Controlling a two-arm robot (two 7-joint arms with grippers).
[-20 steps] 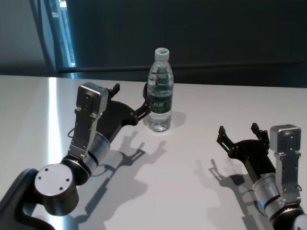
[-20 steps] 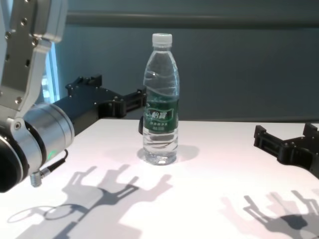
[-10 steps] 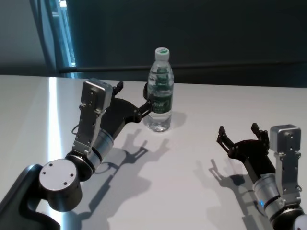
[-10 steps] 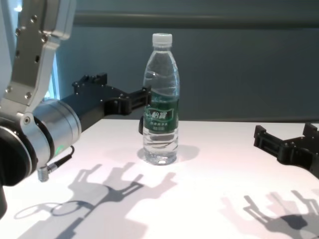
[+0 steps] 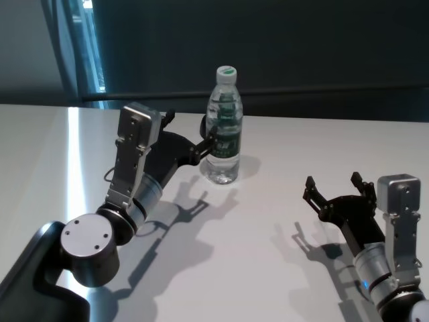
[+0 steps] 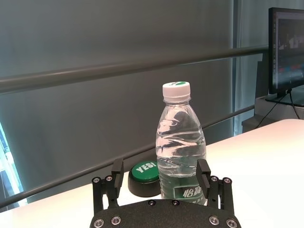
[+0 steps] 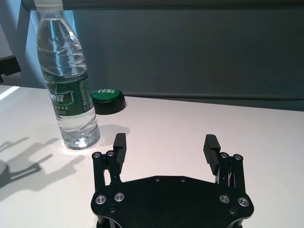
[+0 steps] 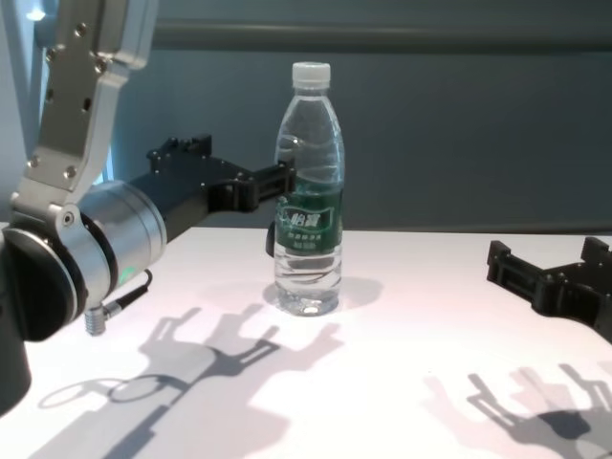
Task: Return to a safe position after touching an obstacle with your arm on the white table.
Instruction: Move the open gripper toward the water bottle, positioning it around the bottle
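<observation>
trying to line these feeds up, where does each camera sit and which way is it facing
Head view: high on the robot, facing forward and down at the white table; left gripper and right gripper both show.
Chest view: lower, facing forward across the table; left forearm, right gripper.
Left wrist view: behind the left gripper's open fingers, facing the bottle and a green button.
Right wrist view: behind the right gripper's open fingers, facing the far edge.
Shared: all four show the bottle; both wrist views show the button.

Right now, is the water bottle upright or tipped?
Upright: the water bottle stands on its base on the white table, cap on top, with the left gripper open beside it.
</observation>
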